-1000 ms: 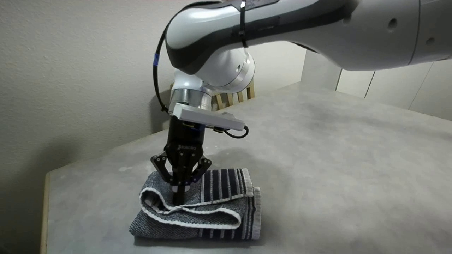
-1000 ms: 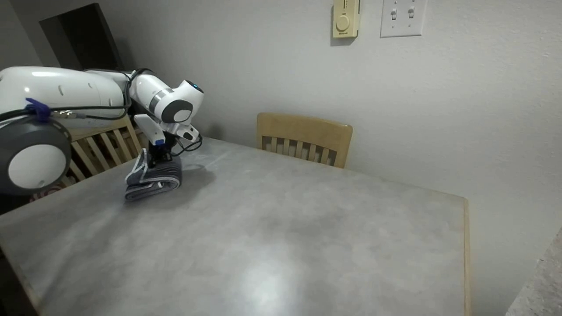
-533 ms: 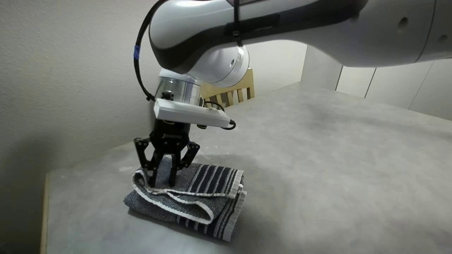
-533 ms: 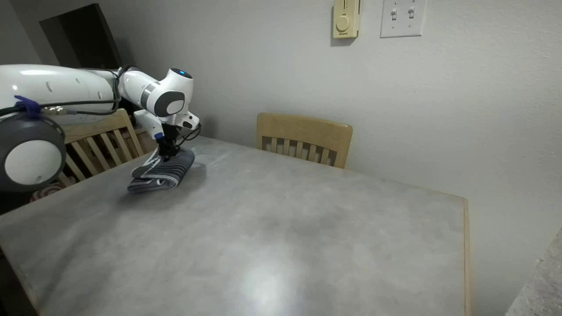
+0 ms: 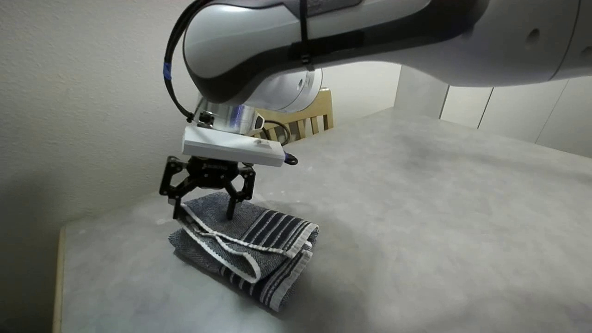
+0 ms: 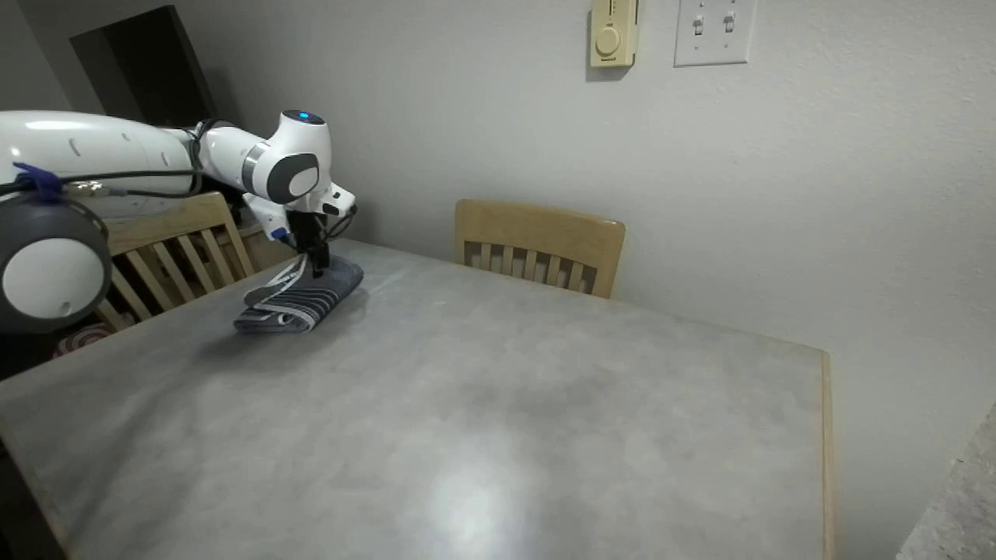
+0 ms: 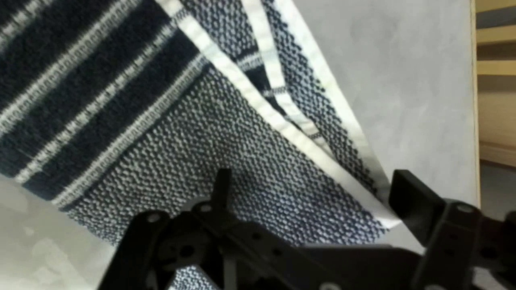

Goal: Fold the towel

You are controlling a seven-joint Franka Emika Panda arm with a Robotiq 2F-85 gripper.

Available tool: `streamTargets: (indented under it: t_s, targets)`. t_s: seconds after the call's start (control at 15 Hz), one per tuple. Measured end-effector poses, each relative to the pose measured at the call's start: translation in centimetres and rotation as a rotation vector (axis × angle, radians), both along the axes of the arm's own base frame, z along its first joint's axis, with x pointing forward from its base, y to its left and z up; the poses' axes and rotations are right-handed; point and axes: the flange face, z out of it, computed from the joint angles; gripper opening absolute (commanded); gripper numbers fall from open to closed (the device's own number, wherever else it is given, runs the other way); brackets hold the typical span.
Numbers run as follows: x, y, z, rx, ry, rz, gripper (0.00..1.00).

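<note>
The gripper [image 5: 203, 215] points down, its fingers [image 7: 415, 205] spread wide, pinching nothing. In the wrist view one fingertip is over the plain weave of the towel [image 5: 252, 245], and the other stands just past a pointed, white-edged corner [image 7: 389, 222], so the corner lies between the two. In an exterior view that corner [image 5: 187, 212] looks lifted off the layers below, close beside the outer finger; whether they touch cannot be told.

The towel lies on the table [image 5: 416, 208], folded into a stack, directly beneath the gripper. The rest of it stretches away toward its striped end [image 5: 282, 231]: down and to the right of the gripper in an exterior view, up and to the left in the wrist view. Its long axis seems to run that way, slanting across the line between the fingertips. Loose white hems gape in a loop along one side, so the fold looks well advanced but untidy.

The coming move probably turns on that corner: closing here would likely catch it, while rising away could drag it if it clings. No container is in view.

Only one arm [image 5: 384, 46] reaches in. Beyond the table are wooden chairs [image 6: 539, 222] and a wall [image 6: 856, 194] with a pale dial box [image 6: 613, 35] and a light switch [image 6: 714, 31].
</note>
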Motion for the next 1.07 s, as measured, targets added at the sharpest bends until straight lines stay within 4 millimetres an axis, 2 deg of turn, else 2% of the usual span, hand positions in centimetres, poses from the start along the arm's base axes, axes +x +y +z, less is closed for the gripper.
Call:
streamTargets:
  t_s: [0.53,0.87,1.07]
  targets:
    - [0.8,0.2,1.8,-0.008,-0.05,-0.118,1.0]
    - [0.5,1.6,3.0,-0.006,-0.087,-0.125,1.0]
    - [0.1,3.0,4.9,-0.037,-0.123,-0.143,1.0]
